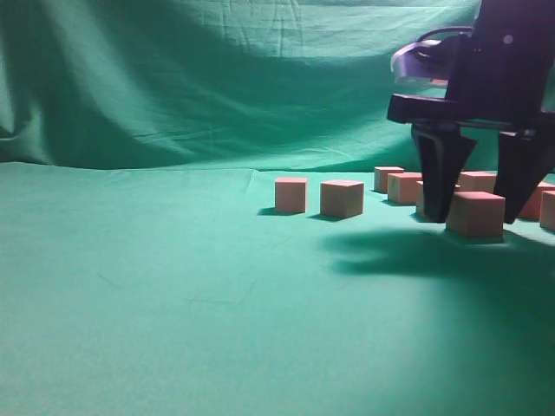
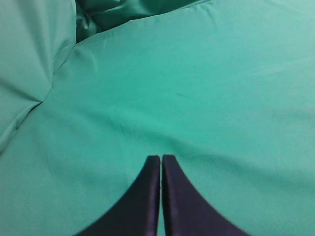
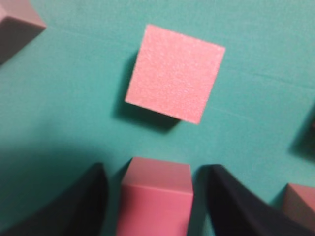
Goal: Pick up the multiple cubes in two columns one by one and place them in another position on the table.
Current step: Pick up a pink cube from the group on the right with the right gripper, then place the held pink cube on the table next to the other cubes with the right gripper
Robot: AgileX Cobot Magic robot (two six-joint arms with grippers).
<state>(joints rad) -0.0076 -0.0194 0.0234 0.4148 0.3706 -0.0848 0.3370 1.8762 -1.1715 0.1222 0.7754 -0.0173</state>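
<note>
The cubes have no long axis: each is as wide as it is tall, and all sit flat on the desk (image 1: 173, 295), a teal-green cloth surface with slight wrinkles. They are plain, matte, sharp-edged blocks, reddish-pink close up and more tan in the exterior view, with no marks.

In the exterior view they lie at the right, toward the back. Two stand apart to the left of the main group: one (image 1: 290, 194) showing a flat face, and the next (image 1: 342, 198) turned a little so that a corner edge shows. Further right, a cluster runs back in rows, partly hidden behind the arm.

The right gripper (image 1: 481, 212) is down at the desk, its dark fingers (image 1: 442, 173) standing either side of the nearest cube (image 1: 475, 214). In the right wrist view this cube (image 3: 156, 194) sits squarely between the two fingers with a narrow gap of cloth visible on each side, so the fingers are parted around it and not yet pressing on it. Just beyond lies another cube (image 3: 174, 73), turned slightly askew to the fingers' line. More cubes show at the frame's edges.

The left gripper (image 2: 161, 160) hovers over bare cloth, its fingers pressed together.
</note>
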